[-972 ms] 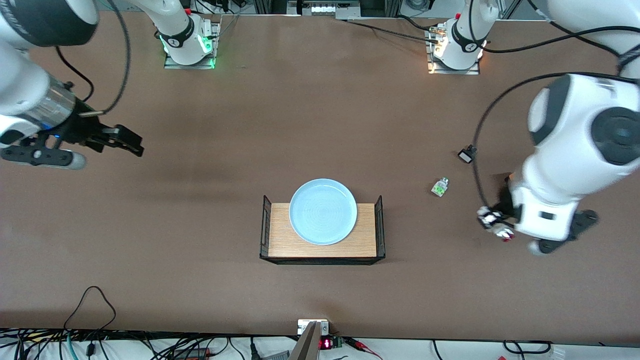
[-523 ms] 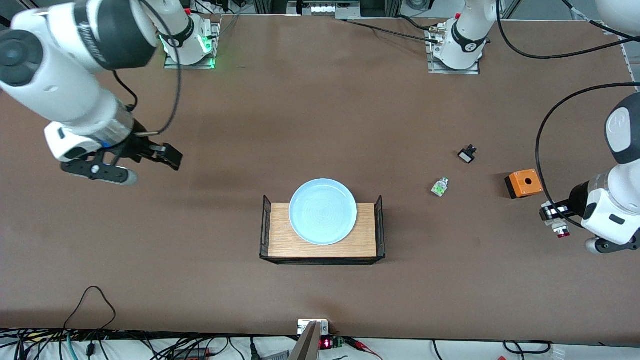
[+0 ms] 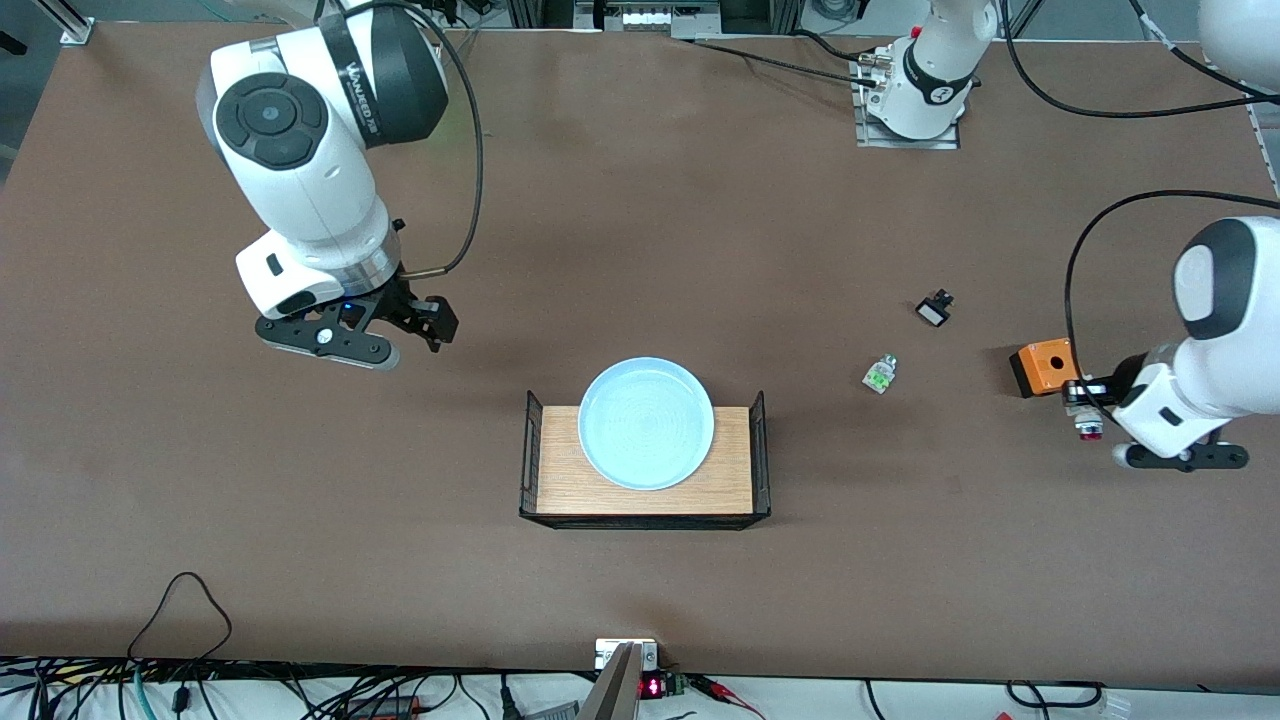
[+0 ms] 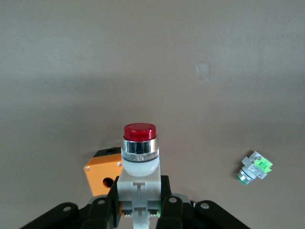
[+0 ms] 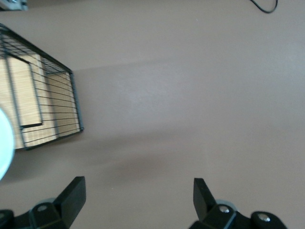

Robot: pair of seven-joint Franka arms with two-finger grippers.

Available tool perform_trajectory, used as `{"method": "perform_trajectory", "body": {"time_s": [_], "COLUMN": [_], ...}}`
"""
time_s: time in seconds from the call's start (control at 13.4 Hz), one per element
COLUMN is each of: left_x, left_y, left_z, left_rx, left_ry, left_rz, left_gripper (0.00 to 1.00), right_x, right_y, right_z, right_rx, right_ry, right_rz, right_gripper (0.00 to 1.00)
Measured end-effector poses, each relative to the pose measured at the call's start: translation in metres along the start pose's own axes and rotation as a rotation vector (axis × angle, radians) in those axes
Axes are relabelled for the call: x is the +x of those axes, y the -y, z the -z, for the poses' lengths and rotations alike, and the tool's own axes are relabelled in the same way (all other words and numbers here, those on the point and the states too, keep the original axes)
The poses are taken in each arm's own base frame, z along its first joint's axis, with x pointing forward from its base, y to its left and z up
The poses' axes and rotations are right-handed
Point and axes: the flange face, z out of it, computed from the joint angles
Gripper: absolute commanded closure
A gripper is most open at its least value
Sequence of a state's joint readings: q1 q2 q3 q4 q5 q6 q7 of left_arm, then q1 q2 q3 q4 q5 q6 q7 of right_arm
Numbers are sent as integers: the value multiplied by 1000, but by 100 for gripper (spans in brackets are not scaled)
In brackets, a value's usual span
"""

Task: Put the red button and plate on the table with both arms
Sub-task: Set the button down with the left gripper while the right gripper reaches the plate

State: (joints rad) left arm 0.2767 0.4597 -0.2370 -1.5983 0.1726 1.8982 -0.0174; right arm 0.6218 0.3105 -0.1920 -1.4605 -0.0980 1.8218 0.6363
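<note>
Gripping the tiny red-capped push-button part with its whitish-grey body [image 4: 138, 164], the left arm's black two-finger gripper [image 3: 1078, 410] is seen with its jaws shut on the part's base, so that the red cap and chrome collar are left clear for setting down. The load is carried over the matte brown table [image 3: 640, 200] at the left arm's end, just beside the small orange box with a round hole [image 3: 1045, 366]; a green trace is glimpsed low on the held body. A similar white-and-green part without red [image 3: 880, 373] lies on the table near a small black piece [image 3: 934, 307]. The round pale-blue plate with faint rings [image 3: 646, 423] is shown resting on the light-wood rack with black wire sides [image 3: 733, 485]. The right arm's gripper [image 3: 425, 322], jaws spread wide and empty, is held over bare table near the rack, probably for the plate.
</note>
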Motion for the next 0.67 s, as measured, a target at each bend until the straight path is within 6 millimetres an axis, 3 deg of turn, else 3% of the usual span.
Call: {"method": "perform_trajectory", "body": {"time_s": [0.22, 0.37, 0.67], "left_x": [-10, -19, -38], "left_y": [-10, -11, -3], "left_z": [-51, -80, -121], "left_rx": [-10, -19, -34], "left_ry": [-31, -90, -108], "left_rz": [-19, -22, -8], "left_gripper": [100, 100, 99], "right_x": [-6, -3, 3], "right_y": [16, 17, 20], "right_z": [0, -5, 17], "right_rx": [-2, -8, 32], "right_ry": [-2, 0, -29], "right_rz": [24, 23, 38], "right_gripper": [0, 0, 0]}}
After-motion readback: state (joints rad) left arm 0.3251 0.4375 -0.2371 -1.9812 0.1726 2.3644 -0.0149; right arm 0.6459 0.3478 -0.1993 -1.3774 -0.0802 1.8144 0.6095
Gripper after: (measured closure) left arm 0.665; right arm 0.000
